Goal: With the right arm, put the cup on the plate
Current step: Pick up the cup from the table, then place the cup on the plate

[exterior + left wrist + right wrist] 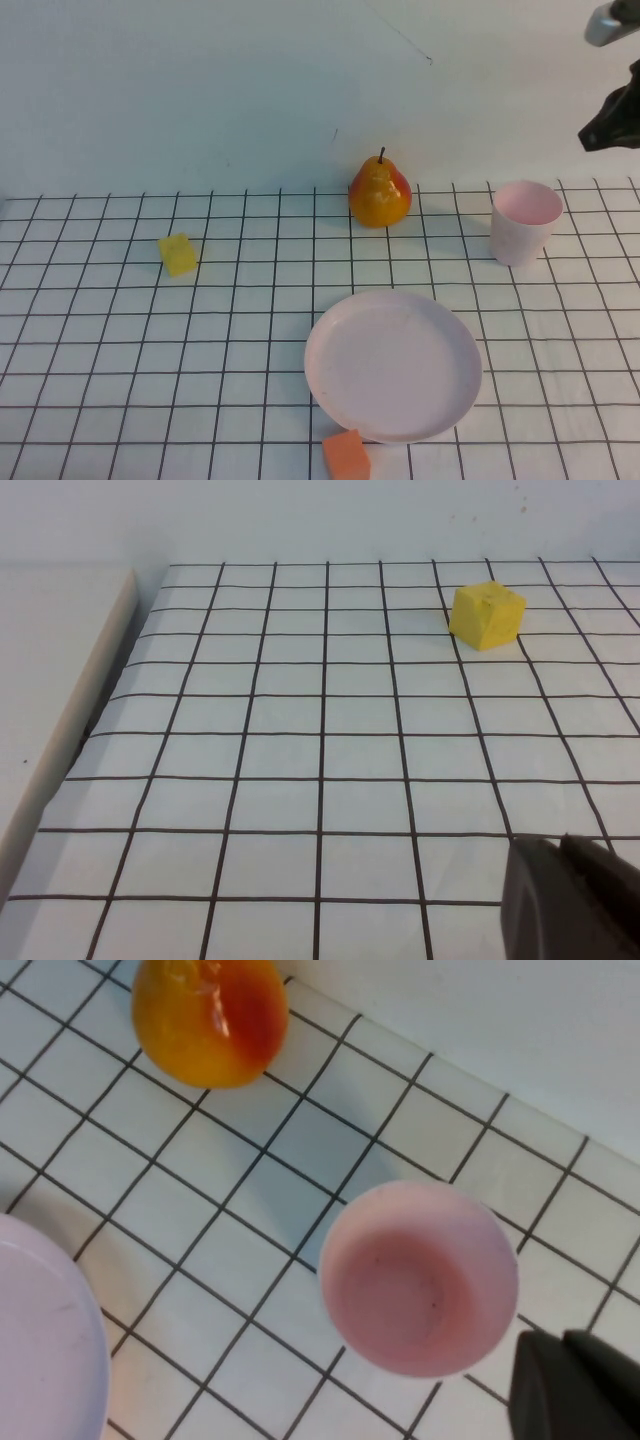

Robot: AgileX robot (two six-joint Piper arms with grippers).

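The pale pink cup (525,222) stands upright and empty on the grid cloth at the right, just behind and right of the round pale pink plate (392,365). In the right wrist view the cup (418,1276) is seen from above, with the plate's rim (60,1360) at the edge. My right gripper (560,1338) hovers above and beside the cup, fingers together, holding nothing. The right arm (610,120) shows at the high view's top right. My left gripper (560,845) is shut and empty over the cloth on the left side.
A yellow-red pear (380,193) stands behind the plate, left of the cup. A yellow cube (178,254) lies at the left, also in the left wrist view (486,615). An orange cube (346,455) touches the plate's near rim. A white wall backs the table.
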